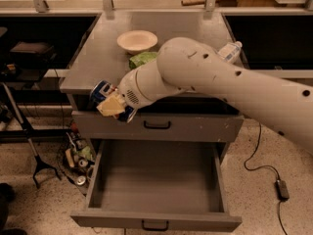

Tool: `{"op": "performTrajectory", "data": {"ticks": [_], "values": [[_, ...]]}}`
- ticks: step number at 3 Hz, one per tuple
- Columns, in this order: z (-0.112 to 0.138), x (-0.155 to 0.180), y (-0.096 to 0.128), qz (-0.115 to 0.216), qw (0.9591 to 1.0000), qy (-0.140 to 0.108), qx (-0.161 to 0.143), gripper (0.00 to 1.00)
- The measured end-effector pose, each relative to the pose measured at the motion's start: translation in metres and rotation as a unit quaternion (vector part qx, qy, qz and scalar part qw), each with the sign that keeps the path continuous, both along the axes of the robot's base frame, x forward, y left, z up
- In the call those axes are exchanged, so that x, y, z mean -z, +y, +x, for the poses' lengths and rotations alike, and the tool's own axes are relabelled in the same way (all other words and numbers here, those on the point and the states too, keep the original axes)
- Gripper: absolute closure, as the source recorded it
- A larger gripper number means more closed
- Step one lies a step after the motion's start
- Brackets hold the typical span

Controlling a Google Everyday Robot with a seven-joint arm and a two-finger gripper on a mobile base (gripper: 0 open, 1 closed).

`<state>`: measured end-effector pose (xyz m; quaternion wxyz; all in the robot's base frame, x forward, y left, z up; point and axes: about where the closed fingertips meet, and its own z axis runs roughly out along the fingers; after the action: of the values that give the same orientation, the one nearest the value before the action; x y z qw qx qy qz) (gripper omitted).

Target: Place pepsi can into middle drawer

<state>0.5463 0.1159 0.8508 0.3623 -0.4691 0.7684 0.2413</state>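
The gripper [113, 105] hangs at the front left edge of the grey cabinet top [90, 67], its pale fingers [110, 105] clenched around the pepsi can [100, 90], which lies tilted in the grasp with blue showing on either side of the fingers. The can sits in front of the closed upper drawer [195, 127], at about 11 o'clock from the centre of the middle drawer [156, 220], which is pulled fully out below. The thick white arm [220, 80] reaches in from 3 o'clock across the cabinet. On the top, a cream bowl [137, 40] stands at 12 o'clock from a green packet [142, 59], and a clear water bottle [229, 50] lies at 3 o'clock from the packet, partly behind the arm.
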Motion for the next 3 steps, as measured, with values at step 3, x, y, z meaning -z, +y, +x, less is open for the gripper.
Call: {"op": "performTrajectory", "data": {"ticks": [3], "values": [[-0.028, 0.123, 0.015, -0.061, 0.9979, 0.001, -0.021, 1.0]]}}
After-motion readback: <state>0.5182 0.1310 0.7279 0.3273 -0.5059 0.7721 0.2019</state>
